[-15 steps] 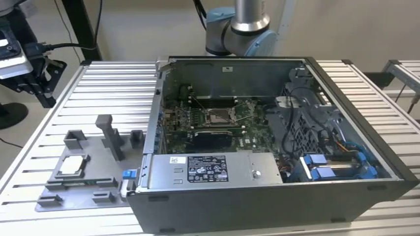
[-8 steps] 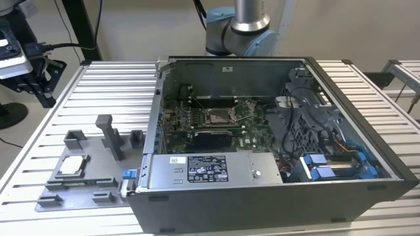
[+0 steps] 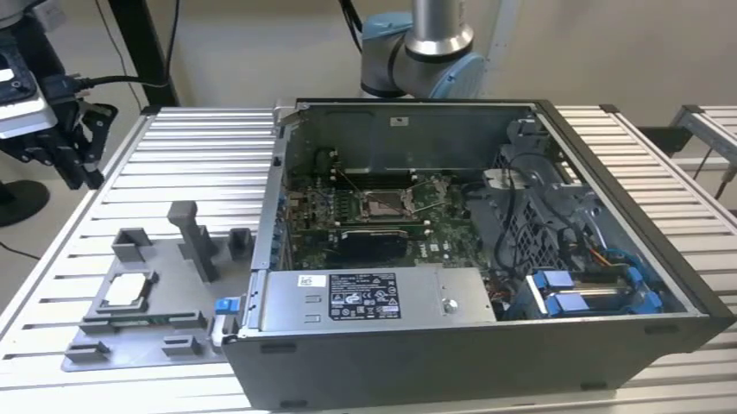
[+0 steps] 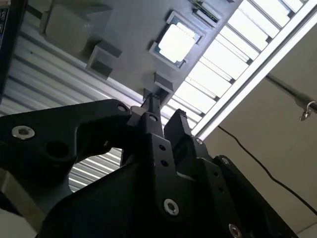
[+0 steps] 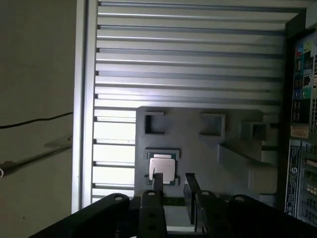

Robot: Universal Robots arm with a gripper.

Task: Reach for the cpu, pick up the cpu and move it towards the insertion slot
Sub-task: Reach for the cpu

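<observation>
on the grey fixture plate, at the exterior view's left of the open computer case, the cpu lies flat in its shallow pocket with the pale top upward. it is not yet lifted. it is a square chip, so it has no real long axis; its edges run parallel to the edges of the plate.

the end effector hangs above the slatted bench, near the corner that is far from the camera and at the exterior view's left. it is well apart from the chip. from there the cpu lies lower, nearer to the camera and a little toward the exterior view's right.

in the first wrist view the two black fingers stand apart with nothing between them, so the end effector is open and holds nothing. the cpu is ahead of the fingertips there, but it lines up more with one finger than with the gap, so i judge the chip is not yet centred between the jaws.

the insertion slot, with its silvery frame and dark centre, sits on the green board inside the case, well apart from the cpu, with the case wall between them.
</observation>
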